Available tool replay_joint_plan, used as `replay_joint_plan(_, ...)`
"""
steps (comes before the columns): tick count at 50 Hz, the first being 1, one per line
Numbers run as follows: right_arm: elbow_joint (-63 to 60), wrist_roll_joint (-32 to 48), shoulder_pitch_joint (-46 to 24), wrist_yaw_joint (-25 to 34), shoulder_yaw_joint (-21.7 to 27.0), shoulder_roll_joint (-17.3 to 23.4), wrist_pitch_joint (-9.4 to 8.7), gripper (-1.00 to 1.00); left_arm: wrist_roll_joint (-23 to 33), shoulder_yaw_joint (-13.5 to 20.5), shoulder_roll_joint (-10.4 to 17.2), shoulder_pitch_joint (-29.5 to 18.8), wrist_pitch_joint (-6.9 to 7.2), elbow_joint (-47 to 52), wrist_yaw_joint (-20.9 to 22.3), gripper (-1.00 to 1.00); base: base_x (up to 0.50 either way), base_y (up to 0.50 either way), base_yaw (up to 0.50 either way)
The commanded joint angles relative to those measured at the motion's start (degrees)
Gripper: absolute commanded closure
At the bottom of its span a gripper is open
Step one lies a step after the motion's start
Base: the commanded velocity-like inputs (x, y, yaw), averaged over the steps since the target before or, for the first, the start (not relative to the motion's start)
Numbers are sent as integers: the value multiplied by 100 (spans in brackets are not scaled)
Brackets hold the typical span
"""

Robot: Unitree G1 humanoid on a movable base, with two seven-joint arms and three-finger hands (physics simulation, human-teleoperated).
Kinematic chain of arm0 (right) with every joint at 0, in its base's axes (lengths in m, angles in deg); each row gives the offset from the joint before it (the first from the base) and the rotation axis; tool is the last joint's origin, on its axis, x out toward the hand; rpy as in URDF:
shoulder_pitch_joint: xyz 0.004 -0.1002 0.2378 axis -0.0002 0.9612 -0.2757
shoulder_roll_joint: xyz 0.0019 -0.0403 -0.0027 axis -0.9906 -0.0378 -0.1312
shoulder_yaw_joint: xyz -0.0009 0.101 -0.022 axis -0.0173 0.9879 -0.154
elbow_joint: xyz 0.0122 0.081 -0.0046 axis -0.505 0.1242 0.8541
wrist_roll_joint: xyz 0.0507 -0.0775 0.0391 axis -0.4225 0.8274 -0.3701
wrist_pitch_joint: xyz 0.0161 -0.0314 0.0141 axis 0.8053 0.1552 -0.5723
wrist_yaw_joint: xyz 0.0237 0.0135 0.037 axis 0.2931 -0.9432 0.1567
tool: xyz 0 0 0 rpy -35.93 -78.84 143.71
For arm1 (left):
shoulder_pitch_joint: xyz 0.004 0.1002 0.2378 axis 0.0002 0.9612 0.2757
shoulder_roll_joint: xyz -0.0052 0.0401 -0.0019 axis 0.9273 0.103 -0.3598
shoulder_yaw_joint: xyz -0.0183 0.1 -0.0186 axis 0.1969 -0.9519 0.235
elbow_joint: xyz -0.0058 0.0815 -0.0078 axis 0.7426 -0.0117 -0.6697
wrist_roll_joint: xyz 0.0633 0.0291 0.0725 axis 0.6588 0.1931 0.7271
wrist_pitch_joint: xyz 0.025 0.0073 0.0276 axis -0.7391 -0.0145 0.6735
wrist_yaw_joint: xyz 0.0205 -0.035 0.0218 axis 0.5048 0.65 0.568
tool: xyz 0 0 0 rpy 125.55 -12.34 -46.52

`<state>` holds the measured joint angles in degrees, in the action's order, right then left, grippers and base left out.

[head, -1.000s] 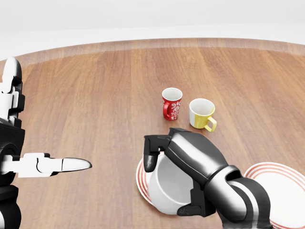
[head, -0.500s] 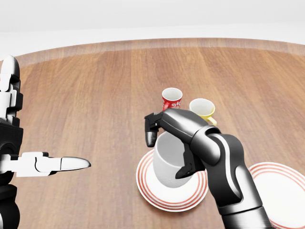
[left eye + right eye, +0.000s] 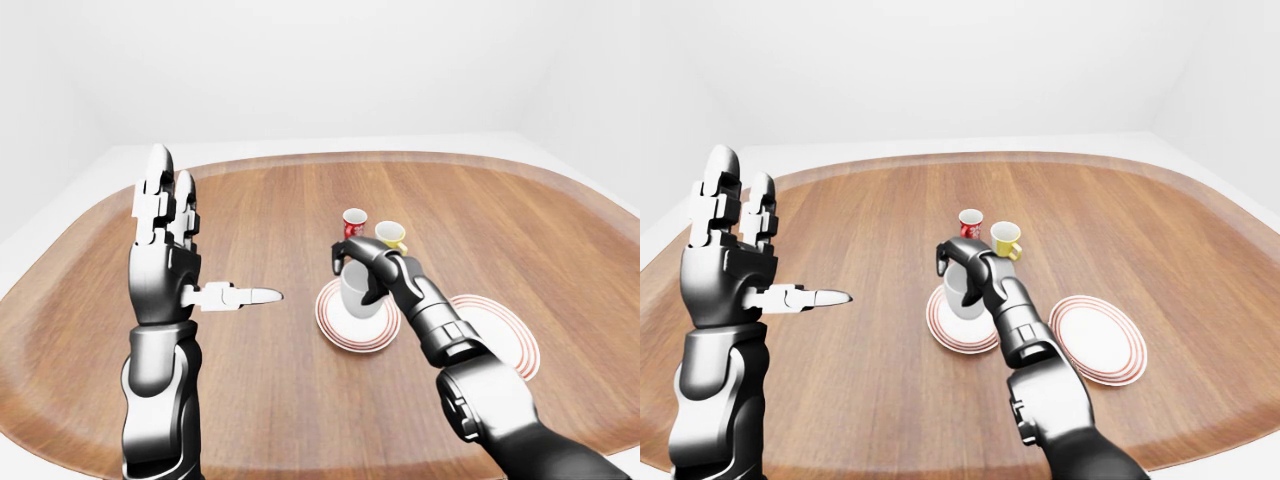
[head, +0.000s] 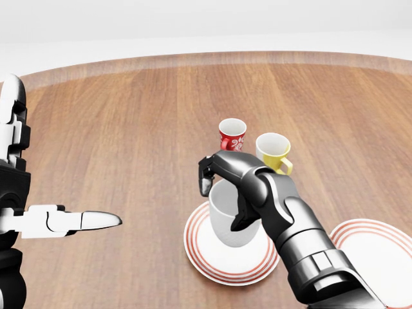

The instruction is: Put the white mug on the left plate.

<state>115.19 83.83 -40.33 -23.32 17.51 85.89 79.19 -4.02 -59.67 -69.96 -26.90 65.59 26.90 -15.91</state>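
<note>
The white mug (image 4: 226, 222) is in my right hand (image 4: 222, 205), whose fingers close round its rim and side. It hangs slightly tilted over the middle of the left plate (image 4: 205, 262), a white plate with red rings. I cannot tell whether the mug's base touches the plate. My left hand (image 3: 200, 250) is open and empty, raised upright at the left of the left-eye view with fingers up and thumb pointing right, well away from the plate.
A second red-ringed plate (image 4: 380, 257) lies at the lower right of the head view. A red patterned mug (image 4: 232, 134) and a yellow mug (image 4: 273, 153) stand just above the left plate. The brown wooden table (image 4: 129, 129) has a rounded edge.
My right hand has carried the white mug from the plate's lower edge up the view to over its middle, then lowered it slightly. The left hand has not moved.
</note>
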Motion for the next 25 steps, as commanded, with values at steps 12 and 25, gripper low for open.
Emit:
replay_joint_plan(12,1976,-203,-683,-756,16,-4,0,100,7,-10,-9,15,0,-25,-1,-100,0,0,0)
replay_joint_plan(25,2104,-251,-698,-1043,81,-110,0,100,8,-19,-14,22,0,-21,-4,-100,0,0,0)
